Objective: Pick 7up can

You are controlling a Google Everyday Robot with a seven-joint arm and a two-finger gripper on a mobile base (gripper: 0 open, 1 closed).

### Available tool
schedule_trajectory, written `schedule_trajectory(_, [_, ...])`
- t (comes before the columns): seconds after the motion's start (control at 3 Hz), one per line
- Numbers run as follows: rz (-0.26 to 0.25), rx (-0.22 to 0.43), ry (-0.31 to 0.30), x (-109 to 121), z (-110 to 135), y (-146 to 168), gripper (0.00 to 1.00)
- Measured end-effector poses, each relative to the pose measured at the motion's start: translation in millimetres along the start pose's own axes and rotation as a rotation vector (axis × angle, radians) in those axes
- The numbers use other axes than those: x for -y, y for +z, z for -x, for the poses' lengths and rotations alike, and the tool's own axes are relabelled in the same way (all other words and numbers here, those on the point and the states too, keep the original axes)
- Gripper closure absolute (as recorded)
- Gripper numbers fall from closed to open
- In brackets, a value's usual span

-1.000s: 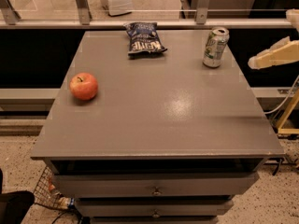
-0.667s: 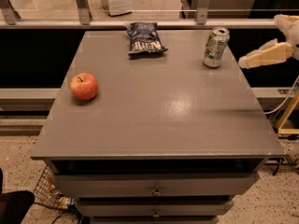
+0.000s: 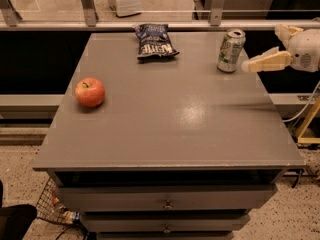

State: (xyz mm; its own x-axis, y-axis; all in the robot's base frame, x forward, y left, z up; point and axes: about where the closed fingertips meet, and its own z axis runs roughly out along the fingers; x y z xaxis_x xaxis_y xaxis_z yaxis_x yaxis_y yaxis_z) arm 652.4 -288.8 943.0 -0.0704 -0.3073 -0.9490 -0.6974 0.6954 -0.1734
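The 7up can stands upright at the far right of the bench, close to the right edge and a little in from the far edge. Its silver top and pull tab face up and the pale green-and-white label faces the camera. Nothing touches it. Just beside it on the right, out past the bench edge, hangs the tool, its two pale fingers spread apart with nothing between them. The nearer finger points leftward with its tip almost at the can's lower side, though I judge a sliver of gap remains; the farther finger sits higher and further right, well off the can. So the step in hand reads as the approach, with the grasp not yet made — the can rests on the bench, unlifted. The next move, as I judge it, calls for bringing the tool leftward and lining it up so that the can comes between the fingers at mid-height rather than being nudged by the near fingertip. A light can so close to the edge could tip or skate. After that, the tool should close squarely on the round wall and lift straight up. Farther out, the dark blue chip bag lies flat at the far middle of the bench, well to the left of the can. The apple sits at the left side, nearer the camera; neither lies in the tool's way.
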Motion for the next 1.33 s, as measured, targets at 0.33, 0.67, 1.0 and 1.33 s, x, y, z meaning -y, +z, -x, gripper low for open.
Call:
schedule_trajectory(0.33, [0.025, 0.078, 0.027, 5.9, -8.7, 18.2, 0.0])
schedule_trajectory(0.67, [0.05, 0.132, 0.056, 10.6, -16.4, 37.5, 0.0])
schedule_trajectory(1.0, [0.071, 0.165, 0.075, 14.4, -20.5, 54.0, 0.0])
schedule_trajectory(1.33, [0.096, 0.19, 0.094, 15.6, -22.6, 72.2, 0.0])
